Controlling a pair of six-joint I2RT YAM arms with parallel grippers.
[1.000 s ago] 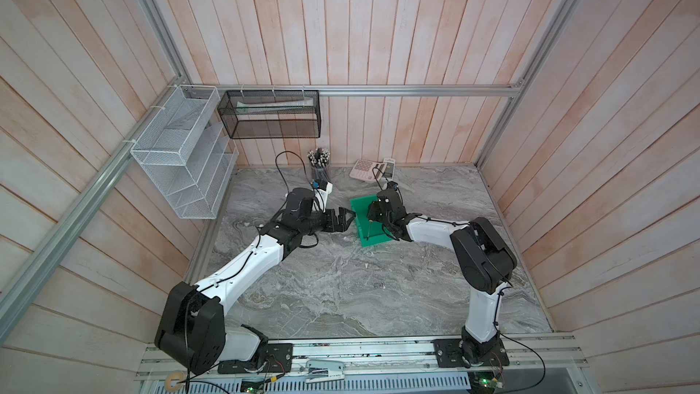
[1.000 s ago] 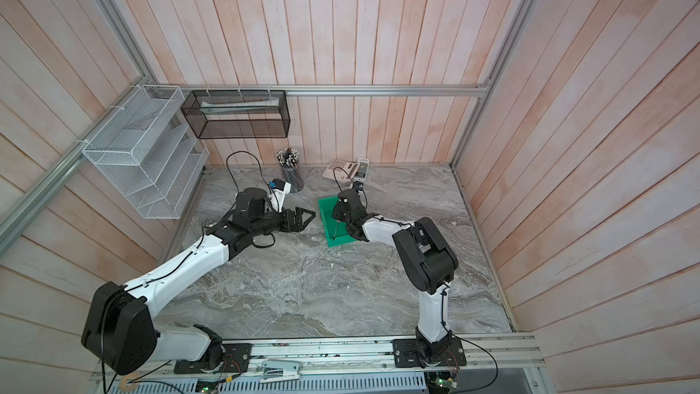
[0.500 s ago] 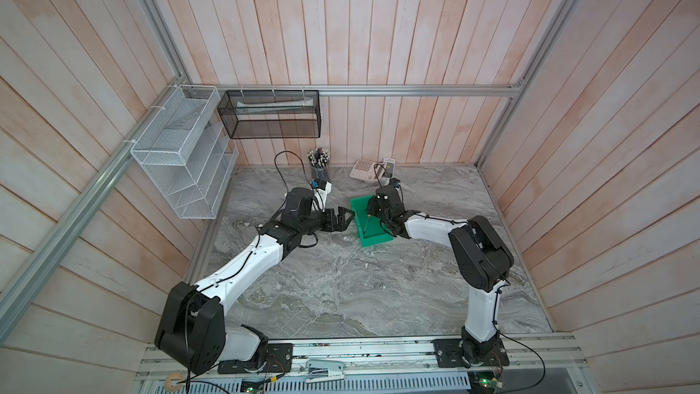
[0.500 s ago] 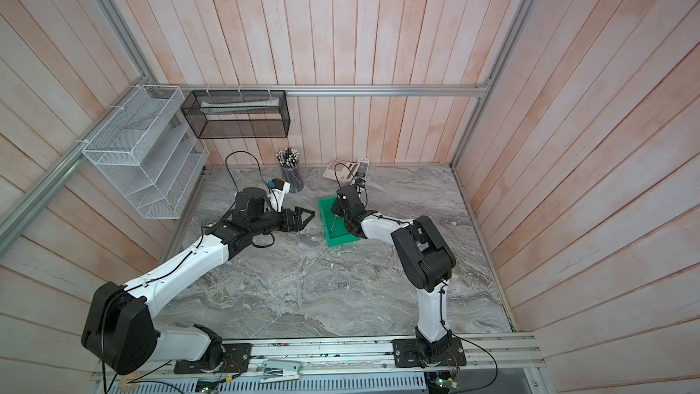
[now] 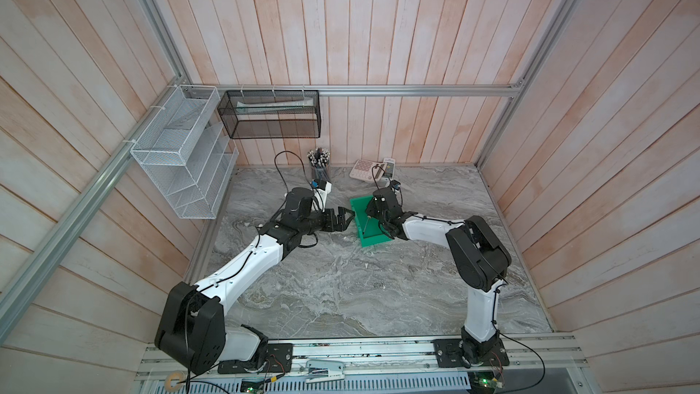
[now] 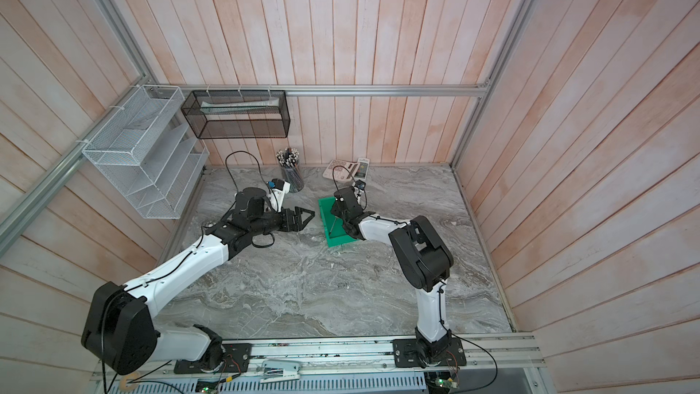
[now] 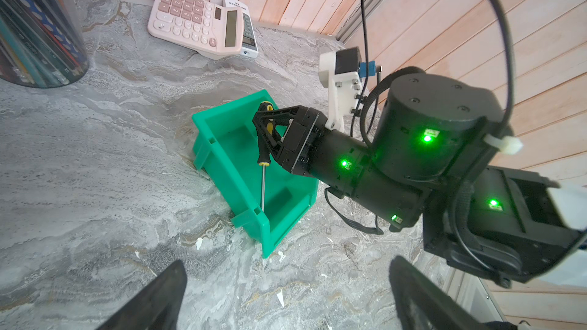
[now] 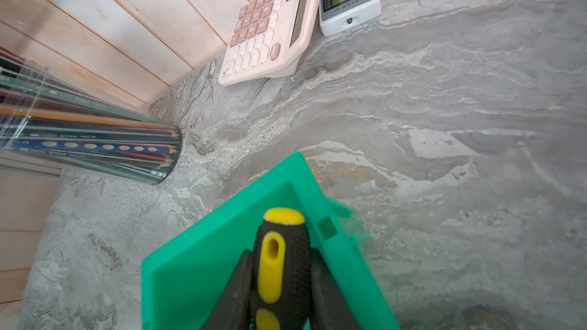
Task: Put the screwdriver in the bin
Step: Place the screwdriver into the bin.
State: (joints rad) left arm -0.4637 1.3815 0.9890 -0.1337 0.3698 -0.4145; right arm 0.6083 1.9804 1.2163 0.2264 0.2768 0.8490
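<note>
The green bin (image 5: 373, 239) (image 6: 335, 241) (image 7: 216, 144) (image 8: 190, 265) sits on the marble table near the back. My right gripper (image 5: 373, 209) (image 6: 337, 209) (image 7: 263, 134) (image 8: 281, 269) hangs over it, shut on the black-and-yellow handle of the screwdriver (image 7: 265, 128) (image 8: 282, 261). The silver shaft (image 5: 366, 224) (image 7: 263, 185) slants down inside the bin toward its lower front end. I cannot tell whether the tip touches the bin. My left gripper (image 5: 350, 216) (image 6: 307, 216) (image 7: 286, 296) stands open and empty just left of the bin.
A clear cup of pencils (image 5: 320, 168) (image 8: 95, 141), a pink calculator (image 5: 365, 170) (image 7: 193, 23) and a white remote (image 5: 389, 167) stand along the back wall. A white wire rack (image 5: 182, 161) and a black mesh basket (image 5: 271, 119) hang on the walls at the left.
My right gripper has shifted slightly over the bin, with the screwdriver still in its grip. The left arm has stayed where it was.
</note>
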